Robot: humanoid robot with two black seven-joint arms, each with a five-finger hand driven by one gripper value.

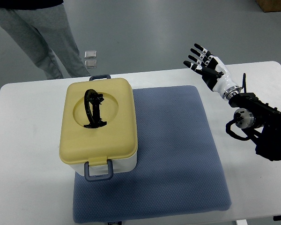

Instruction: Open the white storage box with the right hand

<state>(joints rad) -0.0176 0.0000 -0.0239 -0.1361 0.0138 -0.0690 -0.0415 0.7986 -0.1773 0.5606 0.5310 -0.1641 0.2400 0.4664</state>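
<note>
A white storage box (105, 166) with a pale yellow lid (98, 122) stands on the left part of a blue mat (178, 154). The lid is down, with a black handle (93, 108) upright in its round recess and a blue-grey latch (99, 169) at the near side; another latch (99, 77) shows at the far side. My right hand (202, 63) hovers over the table's far right, well to the right of the box, fingers spread and holding nothing. Its black arm (260, 124) comes in from the right edge.
The white table (28, 159) carries the mat. A person's grey-trousered legs (37, 35) stand beyond the table's far left corner. Two small clear objects (90, 58) lie on the floor behind the box.
</note>
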